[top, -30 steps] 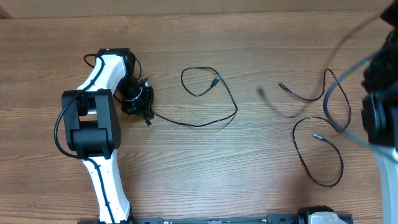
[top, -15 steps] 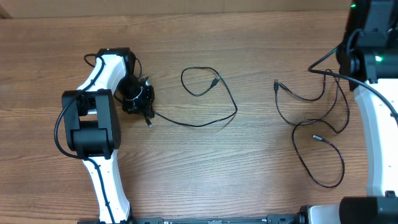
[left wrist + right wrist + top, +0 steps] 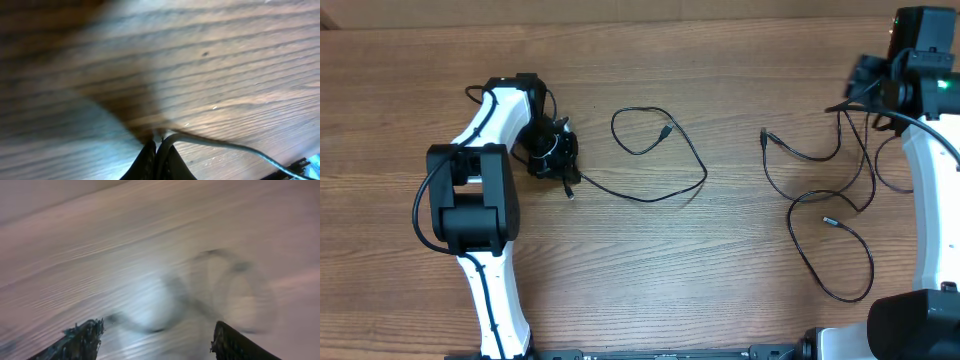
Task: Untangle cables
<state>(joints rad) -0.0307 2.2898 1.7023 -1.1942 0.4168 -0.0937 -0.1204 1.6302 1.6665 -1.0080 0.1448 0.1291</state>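
On the brown wooden table, a looped thin black cable runs left to the left gripper, whose fingers are clamped on its end. Well apart to the right, a second thin black cable sprawls in loose loops near the right gripper, whose fingers are spread and grip nothing.

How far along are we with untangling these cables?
Done: one thin black cable lies apart on the left of the wooden table. In hand: the left gripper is shut on its end. Left: the black cords on the right overlap in loops; the right gripper is open, holding nothing.
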